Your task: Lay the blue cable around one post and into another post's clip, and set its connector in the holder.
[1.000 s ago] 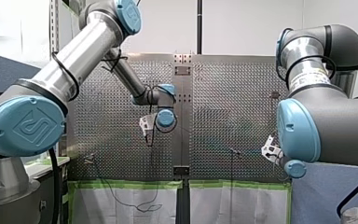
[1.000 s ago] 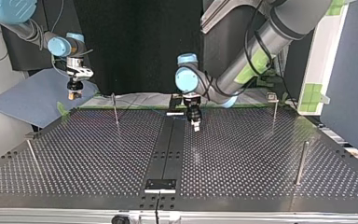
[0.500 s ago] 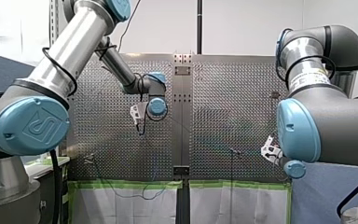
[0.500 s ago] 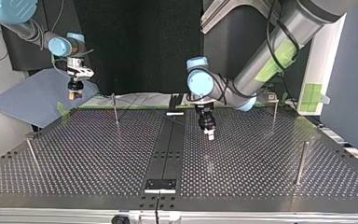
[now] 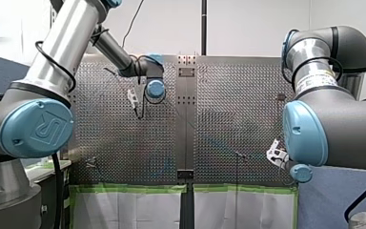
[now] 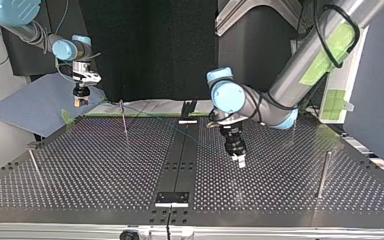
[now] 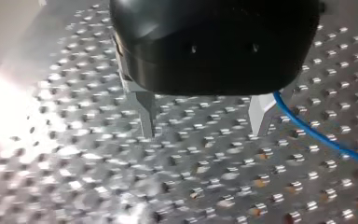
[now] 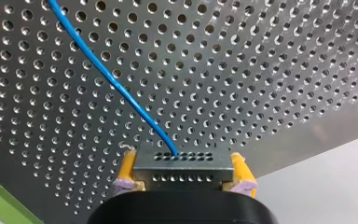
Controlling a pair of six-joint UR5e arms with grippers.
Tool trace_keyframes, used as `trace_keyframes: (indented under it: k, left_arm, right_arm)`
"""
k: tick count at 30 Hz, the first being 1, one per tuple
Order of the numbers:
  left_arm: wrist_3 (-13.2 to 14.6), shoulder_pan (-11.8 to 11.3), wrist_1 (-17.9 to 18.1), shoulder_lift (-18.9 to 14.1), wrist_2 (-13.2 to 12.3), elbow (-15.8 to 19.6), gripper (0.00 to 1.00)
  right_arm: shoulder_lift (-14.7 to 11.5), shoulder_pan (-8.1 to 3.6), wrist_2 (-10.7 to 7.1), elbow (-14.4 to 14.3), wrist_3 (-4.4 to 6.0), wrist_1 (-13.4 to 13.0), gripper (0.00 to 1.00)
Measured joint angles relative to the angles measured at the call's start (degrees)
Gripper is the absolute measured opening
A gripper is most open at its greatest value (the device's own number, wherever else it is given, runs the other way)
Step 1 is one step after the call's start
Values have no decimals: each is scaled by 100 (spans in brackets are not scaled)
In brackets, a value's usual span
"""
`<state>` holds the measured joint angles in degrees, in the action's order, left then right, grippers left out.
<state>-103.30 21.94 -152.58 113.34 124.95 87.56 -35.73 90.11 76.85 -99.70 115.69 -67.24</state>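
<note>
The blue cable (image 8: 116, 86) is thin and runs over the table (image 8: 261, 70) full of holes into a grey connector (image 8: 182, 161). Your right gripper (image 8: 185, 172) pinches that connector between its yellow pads (image 8: 127, 169). Your left gripper (image 7: 204, 128) has its metal fingers (image 7: 144, 109) spread wide with nothing between them; the cable passes just beside one finger.

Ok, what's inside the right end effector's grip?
The right end effector clamps a grey perforated connector between its yellow pads; the blue cable leaves the connector's outer face. The connector's lower part is hidden behind the end effector's body.
</note>
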Motion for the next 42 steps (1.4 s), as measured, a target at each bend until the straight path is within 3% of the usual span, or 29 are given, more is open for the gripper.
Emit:
trace_keyframes:
  k: [7, 20, 35, 42]
  left_arm:
    - [194, 17, -384, -383, 304, -4, 100]
    - [413, 86, -986, -993, 559, 2, 100]
    - [709, 108, -1107, -1719, 1005, 182, 100]
    - [785, 91, -1103, -2037, 1079, 188, 100]
  right_arm:
    - [2, 26, 12, 0, -1, 5, 0]
    - [8, 53, 18, -1, -6, 25, 0]
    - [8, 55, 24, -1, -9, 34, 0]
    - [8, 55, 24, -1, -10, 35, 0]
